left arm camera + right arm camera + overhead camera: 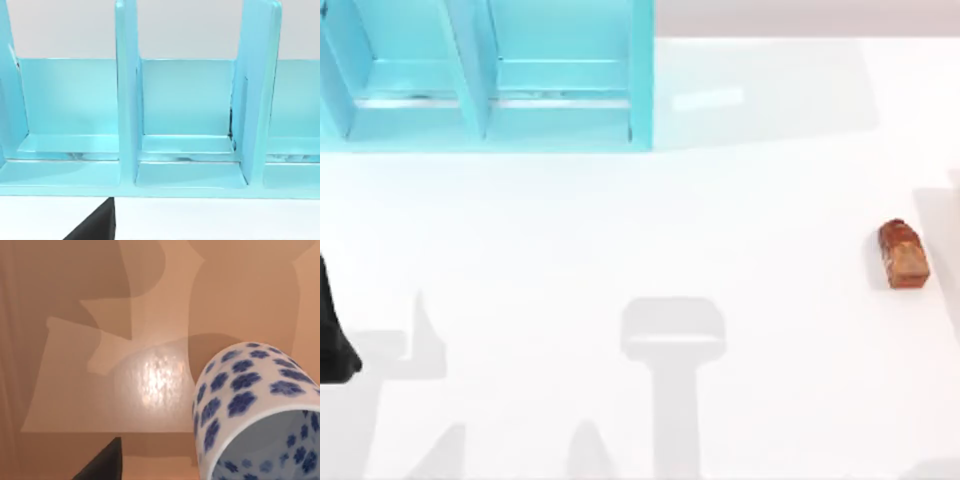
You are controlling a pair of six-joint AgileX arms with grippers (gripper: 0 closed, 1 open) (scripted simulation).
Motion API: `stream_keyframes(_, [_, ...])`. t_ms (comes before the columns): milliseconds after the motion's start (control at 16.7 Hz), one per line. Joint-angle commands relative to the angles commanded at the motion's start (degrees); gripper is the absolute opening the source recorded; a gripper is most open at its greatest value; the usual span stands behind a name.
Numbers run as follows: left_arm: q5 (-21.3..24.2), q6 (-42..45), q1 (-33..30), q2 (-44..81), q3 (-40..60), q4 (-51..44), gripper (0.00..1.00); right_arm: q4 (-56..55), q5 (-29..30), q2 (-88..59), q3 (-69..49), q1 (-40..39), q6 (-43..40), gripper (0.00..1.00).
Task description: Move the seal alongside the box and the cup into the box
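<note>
Seal lying on the white table, far out toward the right edge and well apart from the box. Reddish-brown, mottled, rounded end pointing toward the table's far side. Nothing touches it.

Box: light blue, open compartments split by upright dividers, sitting at the far left of the table. In the left wrist view the box is seen face-on; two dividers stand upright and the compartment floors between them look bare. Seal sits to the right of the box and much nearer the front edge of the table than the box is.

Left arm: a dark part of it shows at the left edge of the table, forward of the box and far left of the seal. A dark finger tip pokes into the left wrist view, just in front of the box's front lip. Whether this gripper is open or closed, cannot tell; nothing seen held in it.

Cup: white with blue flower pattern, seen close in the right wrist view, tilted so the open mouth and patterned inside show. One dark finger tip shows beside it, apart from the cup wall. Cannot tell how wide the right gripper stands, nor whether it has hold of the cup.
</note>
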State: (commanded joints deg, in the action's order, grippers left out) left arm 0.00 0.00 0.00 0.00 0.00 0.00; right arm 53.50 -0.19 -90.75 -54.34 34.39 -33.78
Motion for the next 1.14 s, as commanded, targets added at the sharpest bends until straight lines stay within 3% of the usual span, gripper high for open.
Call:
stream_keyframes(240, [0.0,0.0,0.0,0.0,0.0,0.0,1.00,0.8,-0.2,0.0,-0.8,0.1,-0.1,1.00])
stream_keyframes(1140, [0.0,0.0,0.0,0.0,0.0,0.0,1.00,23.3,0.0,4.3,-19.1,0.3,-0.4,1.00])
